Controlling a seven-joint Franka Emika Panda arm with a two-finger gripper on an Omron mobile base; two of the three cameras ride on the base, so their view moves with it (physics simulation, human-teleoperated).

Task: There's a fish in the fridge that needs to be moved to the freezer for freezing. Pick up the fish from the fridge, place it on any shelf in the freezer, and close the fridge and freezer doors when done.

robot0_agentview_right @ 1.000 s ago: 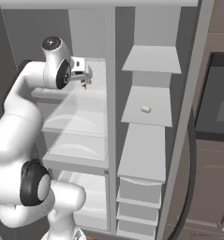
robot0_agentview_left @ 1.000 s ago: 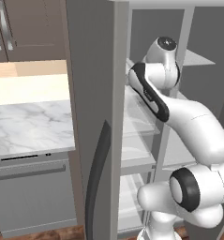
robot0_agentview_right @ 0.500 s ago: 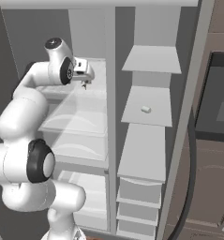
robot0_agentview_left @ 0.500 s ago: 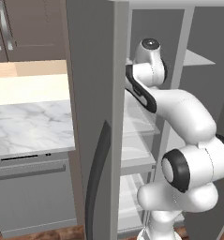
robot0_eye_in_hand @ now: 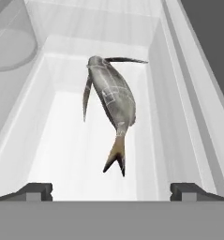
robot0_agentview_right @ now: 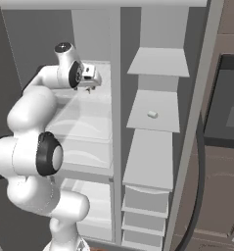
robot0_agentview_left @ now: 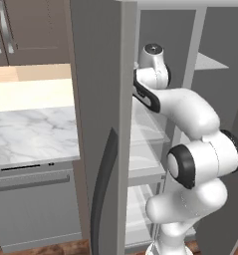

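Here the gripper (robot0_eye_in_hand: 111, 191) hangs with its jaws spread wide and nothing between them, its two dark fingertips (robot0_eye_in_hand: 34, 191) standing apart on either side of the hand view. Just beyond them lies the fish (robot0_eye_in_hand: 111, 101), dark grey with a paler tail pointing back toward the gripper, resting on the white floor of a shelf tray (robot0_eye_in_hand: 52, 136) and untouched. A clear curved part of the fridge shows at the upper left of the hand view. In the right base view the gripper (robot0_agentview_right: 89, 88) sits above the upper left shelf (robot0_agentview_right: 84, 115) of the open cabinet, while a small pale object (robot0_agentview_right: 152, 114) rests on a right-hand shelf. In the left base view a tall grey door (robot0_agentview_left: 103, 124) with a dark curved handle (robot0_agentview_left: 101, 194) stands open.
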